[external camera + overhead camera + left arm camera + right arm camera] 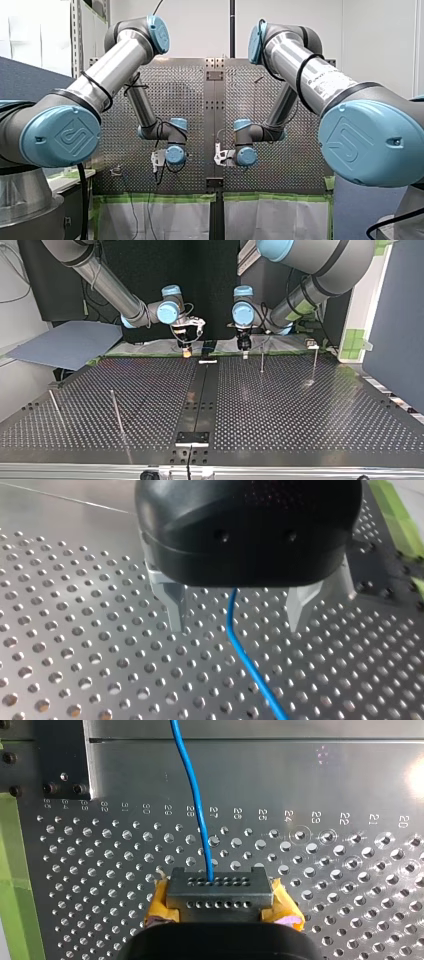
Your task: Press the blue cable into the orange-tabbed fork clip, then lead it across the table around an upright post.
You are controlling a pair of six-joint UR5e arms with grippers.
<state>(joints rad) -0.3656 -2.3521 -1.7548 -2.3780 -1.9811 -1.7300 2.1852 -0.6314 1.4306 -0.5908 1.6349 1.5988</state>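
My right gripper (217, 895) is clamped on the dark, holed block at the end of the thin blue cable (191, 785), which runs untouched between the wide-open metal fingers (175, 612) of my left gripper (237, 627); close these on it before leading it low over the perforated metal tabletop (280, 405). The orange-tabbed fork clip cannot be made out. Thin upright metal posts (261, 359) at the top view's far right could snag the cable.

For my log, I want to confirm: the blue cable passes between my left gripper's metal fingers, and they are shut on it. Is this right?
Not quite. The blue cable does pass between my left gripper's metal fingers, but they stand open, clear of it; the left wrist view shows this.
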